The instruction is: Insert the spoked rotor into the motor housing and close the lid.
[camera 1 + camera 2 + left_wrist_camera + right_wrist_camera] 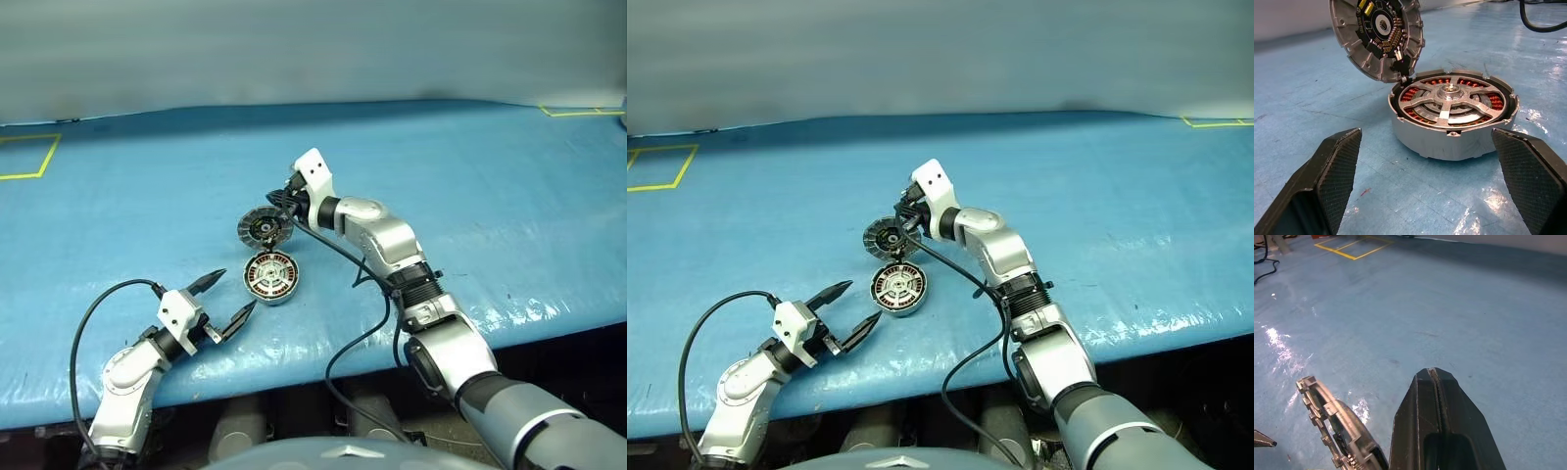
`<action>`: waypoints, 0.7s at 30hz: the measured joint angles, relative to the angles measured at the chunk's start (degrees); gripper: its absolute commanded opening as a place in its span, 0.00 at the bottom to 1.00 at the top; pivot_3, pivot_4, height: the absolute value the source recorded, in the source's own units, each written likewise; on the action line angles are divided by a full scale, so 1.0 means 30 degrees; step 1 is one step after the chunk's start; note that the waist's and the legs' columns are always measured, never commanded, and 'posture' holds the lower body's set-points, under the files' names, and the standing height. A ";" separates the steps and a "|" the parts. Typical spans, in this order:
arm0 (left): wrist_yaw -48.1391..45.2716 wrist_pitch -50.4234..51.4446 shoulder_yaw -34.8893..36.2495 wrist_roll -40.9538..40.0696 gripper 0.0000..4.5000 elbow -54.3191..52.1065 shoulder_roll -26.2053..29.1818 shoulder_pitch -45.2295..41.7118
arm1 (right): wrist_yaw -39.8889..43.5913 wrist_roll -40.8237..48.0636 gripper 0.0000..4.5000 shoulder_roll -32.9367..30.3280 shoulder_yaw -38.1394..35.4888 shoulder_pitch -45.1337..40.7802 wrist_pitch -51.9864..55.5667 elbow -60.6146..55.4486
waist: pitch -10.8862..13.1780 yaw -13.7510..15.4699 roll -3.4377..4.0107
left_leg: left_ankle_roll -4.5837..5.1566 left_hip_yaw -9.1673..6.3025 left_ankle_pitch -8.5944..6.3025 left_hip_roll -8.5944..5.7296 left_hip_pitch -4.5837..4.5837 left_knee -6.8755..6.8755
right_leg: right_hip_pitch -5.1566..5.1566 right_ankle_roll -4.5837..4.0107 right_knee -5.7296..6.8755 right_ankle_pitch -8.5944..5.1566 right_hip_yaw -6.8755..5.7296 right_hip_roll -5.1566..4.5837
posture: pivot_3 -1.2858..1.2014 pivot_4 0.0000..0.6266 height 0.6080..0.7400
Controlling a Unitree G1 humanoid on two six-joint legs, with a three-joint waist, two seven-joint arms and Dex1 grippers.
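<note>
— What's the surface?

— A blue counter (470, 196), with yellow tape marks at its far corners.

— And the right claw?

— The right claw (1433, 373) has its fingers pressed flat together. In the left eye view it sits just above centre, right by the lid (263, 229), which stands tilted on edge. Whether the claw pinches the lid's rim I can't tell; the two look to be touching.

— Where's the housing?

— The housing (271, 276) lies flat just below the lid, near the middle of the frame, almost touching it. The rotor (1452, 100) is seated inside, silver spokes over the copper windings.

— The left claw?

— The left claw (233, 295), lower left, gapes wide and holds nothing, its fingers pointing at the housing from near by.
</note>
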 measured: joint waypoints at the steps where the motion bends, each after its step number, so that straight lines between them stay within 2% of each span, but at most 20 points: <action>1: 0.0009 0.0000 -0.0001 0.0004 1.00 0.0000 0.0000 0.0074 | 0.0095 -0.0006 0.00 0.0029 0.0035 0.0000 -0.0018 -0.0017 | 0.0000 0.0002 0.0001 | -0.0004 0.0002 0.0002 -0.0001 -0.0001 -0.0001 | 0.0000 0.0003 -0.0006 0.0002 0.0001 -0.0002 | 0.52 0.24 1.00; 5: 0.0084 0.0001 -0.0002 0.0013 1.00 -0.0015 0.0000 0.0195 | 0.0435 -0.0080 0.00 -0.0061 0.0341 0.0456 0.0051 -0.1163 | 0.0000 0.0009 0.0000 | -0.0006 0.0003 0.0002 -0.0001 0.0000 -0.0003 | 0.0002 0.0009 -0.0017 -0.0001 0.0001 -0.0007 | 0.52 0.24 1.00; 13: 0.0076 0.0037 0.0038 -0.0126 1.00 -0.0075 0.0017 0.0287 | 0.1116 0.0023 0.00 -0.1052 0.1563 0.4045 0.1512 -0.6504 | 0.0000 0.0026 0.0000 | -0.0008 -0.0002 0.0002 0.0003 0.0004 -0.0019 | -0.0007 0.0082 -0.0018 -0.0055 -0.0002 -0.0007 | 0.52 0.24 1.00; 21: 0.0007 0.0080 0.0366 -0.0164 1.00 -0.0074 0.0237 0.0125 | 0.0525 0.0183 0.00 -0.1472 0.2417 0.6277 0.2625 -0.9795 | -0.0004 0.0096 -0.0006 | -0.0020 -0.0022 0.0009 0.0014 0.0017 -0.0015 | 0.0005 -0.0015 0.0001 -0.0113 -0.0020 -0.0004 | 0.52 0.24 1.00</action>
